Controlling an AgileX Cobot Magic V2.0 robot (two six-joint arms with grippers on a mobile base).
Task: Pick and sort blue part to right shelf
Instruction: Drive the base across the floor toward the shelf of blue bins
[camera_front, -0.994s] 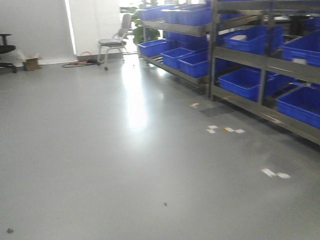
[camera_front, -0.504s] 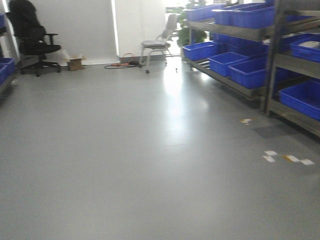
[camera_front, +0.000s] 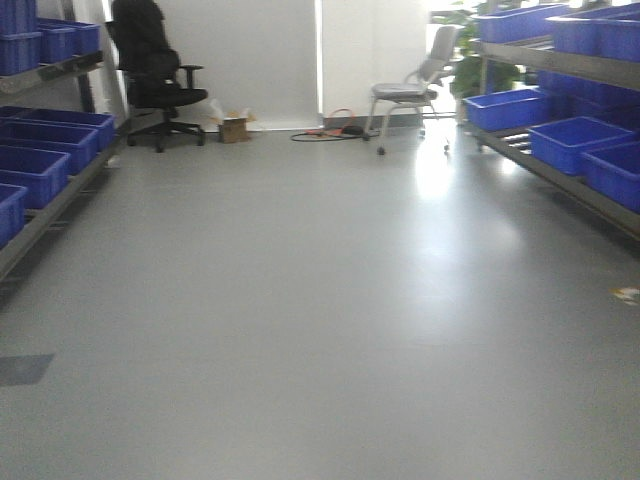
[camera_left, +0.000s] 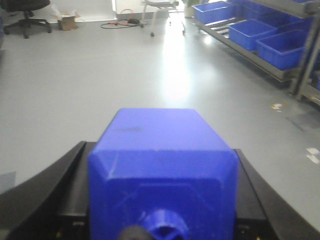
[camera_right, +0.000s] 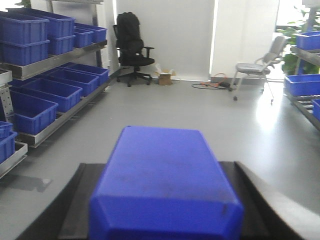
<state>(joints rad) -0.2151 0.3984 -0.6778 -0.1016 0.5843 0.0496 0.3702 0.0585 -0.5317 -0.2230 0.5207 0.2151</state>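
Note:
A boxy blue part (camera_left: 160, 145) fills the left wrist view, and my left gripper (camera_left: 162, 200) is shut on it, with black fingers (camera_left: 75, 190) against both its sides. A second blue part (camera_right: 165, 170) fills the right wrist view, where my right gripper (camera_right: 165, 210) is shut on it. The right shelf (camera_front: 560, 172), a grey steel rack holding open blue bins (camera_front: 575, 140), runs along the right edge of the front view. It appears again in the left wrist view as the right shelf (camera_left: 260, 62). Neither gripper shows in the front view.
Another rack of blue bins (camera_front: 50, 195) lines the left side and is also in the right wrist view (camera_right: 55, 57). At the far wall stand a black office chair (camera_front: 155, 85), a cardboard box (camera_front: 235, 128), a grey chair (camera_front: 410, 90) and floor cables (camera_front: 325, 130). Grey floor lies between the racks.
The front view has swung left. The right shelf slid from the frame's centre to its right edge, and the left rack and black chair came into view.

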